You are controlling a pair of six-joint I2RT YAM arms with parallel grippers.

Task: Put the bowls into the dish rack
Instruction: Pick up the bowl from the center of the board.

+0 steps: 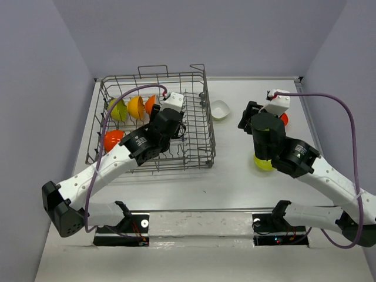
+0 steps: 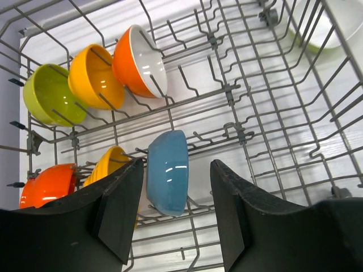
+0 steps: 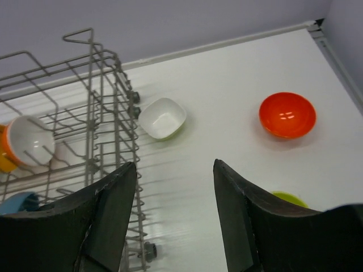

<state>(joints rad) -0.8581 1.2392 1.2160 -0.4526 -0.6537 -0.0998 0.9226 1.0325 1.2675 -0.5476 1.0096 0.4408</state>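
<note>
a: what's the biggest thing in front of you?

b: the white table (image 1: 235, 182). on its left half stands the dish rack (image 1: 209, 132), a tall grey wire basket. my left arm (image 1: 111, 167) reaches out over it, and my right arm (image 1: 305, 164) is out over the right half.

a: and your grippers?

b: my left gripper (image 2: 177, 164) hangs above the rack, its fingers (image 2: 122, 204) spread, nothing pinched between them. my right gripper (image 3: 174, 164) is over the table just right of the rack, also spread wide and holding nothing.

a: where are the bowls?

b: six stand on edge in the rack. the far row, left to right, has a lime green bowl (image 2: 48, 93), an orange-yellow bowl (image 2: 96, 76) and a red-orange bowl with a white inside (image 2: 139, 59). the nearer row has a second red-orange bowl (image 2: 51, 184), a second orange-yellow bowl (image 2: 108, 164) and the blue bowl (image 2: 168, 173). the blue one shows in the gap between my left fingers, seated in the wires beyond them.

a: and outside the rack?

b: three sit upright on the table. a white bowl (image 3: 163, 118) is just beside the rack's right wall, toward the far end. a red-orange bowl on the table (image 3: 287, 114) is further right. a lime green bowl on the table (image 1: 262, 161) is nearest my bases, partly hidden under my right arm.
</note>
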